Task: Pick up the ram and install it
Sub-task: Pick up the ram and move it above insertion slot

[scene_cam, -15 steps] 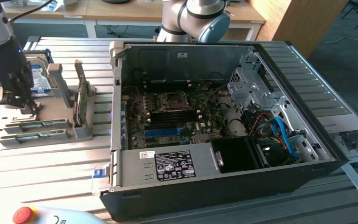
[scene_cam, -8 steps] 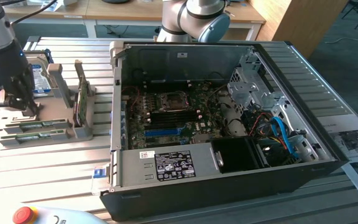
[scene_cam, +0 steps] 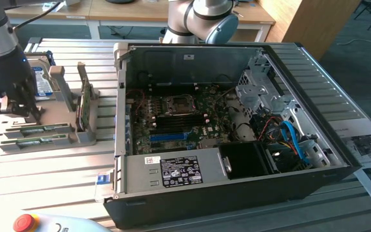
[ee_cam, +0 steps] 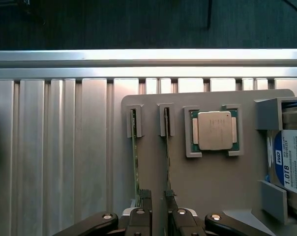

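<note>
Ram (scene_cam: 42, 129) in holder (scene_cam: 82, 138) beside case (scene_cam: 237, 200)

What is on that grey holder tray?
A ram stick and a second ram stick stand in slots, beside a silver processor chip and a hard drive. The gripper hides the sticks' near ends.

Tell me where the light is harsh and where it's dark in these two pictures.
Exterior view: sunlight washes out the slatted table on that view's left, while the inside of the computer case lies in shadow. Wrist view: glare streaks the table's edge rail; the floor beyond is dark.
</note>
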Action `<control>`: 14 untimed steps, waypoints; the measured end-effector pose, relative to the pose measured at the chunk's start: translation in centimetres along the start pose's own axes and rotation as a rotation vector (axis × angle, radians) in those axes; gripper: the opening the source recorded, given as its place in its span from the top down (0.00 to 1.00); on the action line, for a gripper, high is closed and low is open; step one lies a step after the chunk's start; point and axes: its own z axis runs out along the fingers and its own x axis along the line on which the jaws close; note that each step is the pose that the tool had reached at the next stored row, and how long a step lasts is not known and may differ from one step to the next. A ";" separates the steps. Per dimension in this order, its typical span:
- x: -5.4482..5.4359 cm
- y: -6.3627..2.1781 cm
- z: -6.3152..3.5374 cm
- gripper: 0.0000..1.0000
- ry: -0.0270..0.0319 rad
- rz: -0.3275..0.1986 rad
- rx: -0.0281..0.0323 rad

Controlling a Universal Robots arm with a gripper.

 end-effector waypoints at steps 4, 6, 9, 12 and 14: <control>0.0 -0.01 0.36 0.76 0.0001 0.000 -0.0001; 0.0 -0.02 0.58 0.76 0.0001 0.000 -0.0001; 0.0 -0.02 0.85 0.76 0.0000 0.000 0.0000; 0.0 -0.03 1.15 0.76 0.0001 0.000 -0.0001; 0.0 -0.04 1.34 0.76 0.0001 0.000 0.0000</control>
